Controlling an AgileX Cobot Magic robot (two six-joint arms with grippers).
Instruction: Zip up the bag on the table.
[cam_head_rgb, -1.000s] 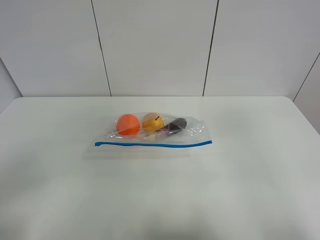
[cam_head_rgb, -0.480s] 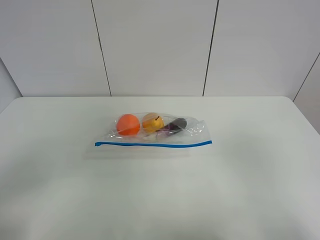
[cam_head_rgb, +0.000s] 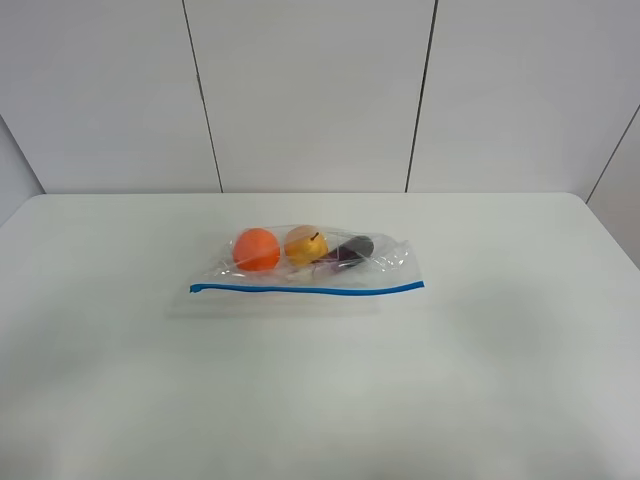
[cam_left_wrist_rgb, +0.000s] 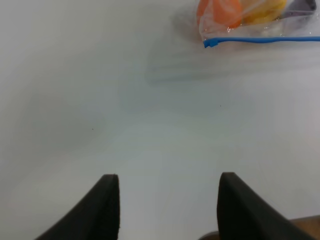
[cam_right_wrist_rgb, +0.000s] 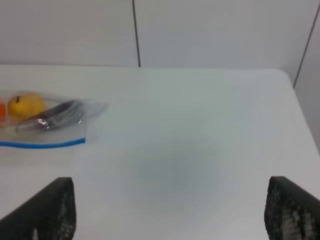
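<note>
The bag (cam_head_rgb: 310, 262) is a clear crinkly plastic zip bag lying flat in the middle of the white table (cam_head_rgb: 320, 400). Its blue seal strip (cam_head_rgb: 305, 289) runs along the near long edge. An orange ball, a yellow fruit and a dark purple item show through it. Neither gripper shows in the exterior high view. My left gripper (cam_left_wrist_rgb: 167, 200) is open and empty above bare table, with the bag's left end (cam_left_wrist_rgb: 250, 22) far ahead. My right gripper (cam_right_wrist_rgb: 170, 210) is wide open and empty, with the bag's right end (cam_right_wrist_rgb: 45, 125) well off to one side.
A grey panelled wall (cam_head_rgb: 310, 95) stands behind the table's far edge. The table's rounded right corner (cam_right_wrist_rgb: 285, 75) shows in the right wrist view. Nothing else lies on the tabletop.
</note>
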